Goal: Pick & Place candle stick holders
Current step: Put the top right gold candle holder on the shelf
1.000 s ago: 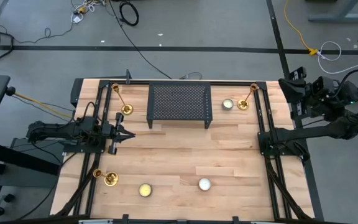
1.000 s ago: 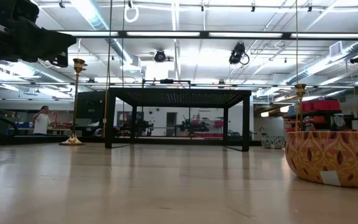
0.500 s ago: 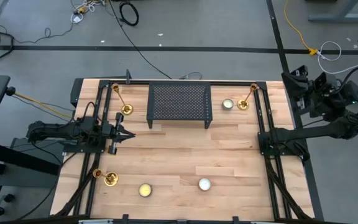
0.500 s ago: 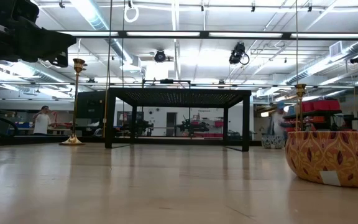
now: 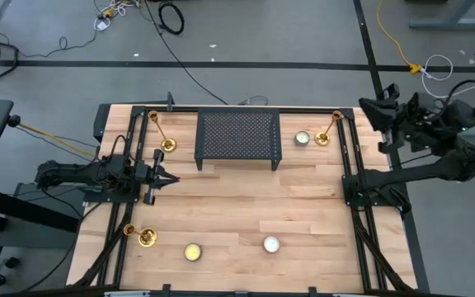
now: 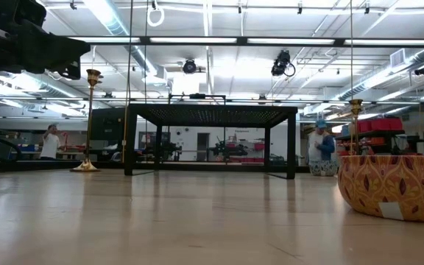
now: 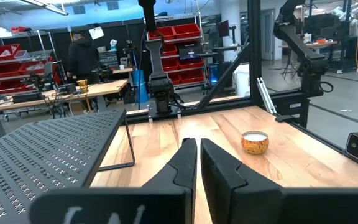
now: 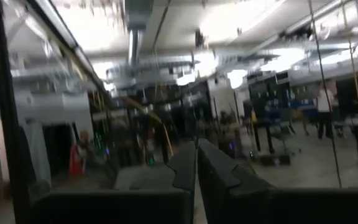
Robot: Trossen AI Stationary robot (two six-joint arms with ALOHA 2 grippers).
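Three brass candle stick holders stand upright on their round bases on the wooden table: one at the far left (image 5: 162, 134), one at the far right (image 5: 327, 130), one at the near left (image 5: 140, 236). Two of them show in the low view, on the left (image 6: 90, 121) and on the right (image 6: 355, 121). My left gripper (image 5: 173, 177) is shut and empty over the table's left side, pointing toward the right edge; it also shows in its wrist view (image 7: 197, 155). My right gripper (image 5: 366, 106) is shut and empty, beyond the table's far right corner; its wrist view (image 8: 196, 163) shows only the room.
A black mesh rack (image 5: 237, 139) stands at the far middle between the two far holders. Small candle bowls sit beside the far right holder (image 5: 303, 138) and near the front edge (image 5: 192, 252) (image 5: 270, 244). Black frame posts run along both sides. People stand in the room behind.
My right arm has swung its gripper toward the table's far right corner and turned it toward the left. A person has walked into the room behind the right holder in the low view.
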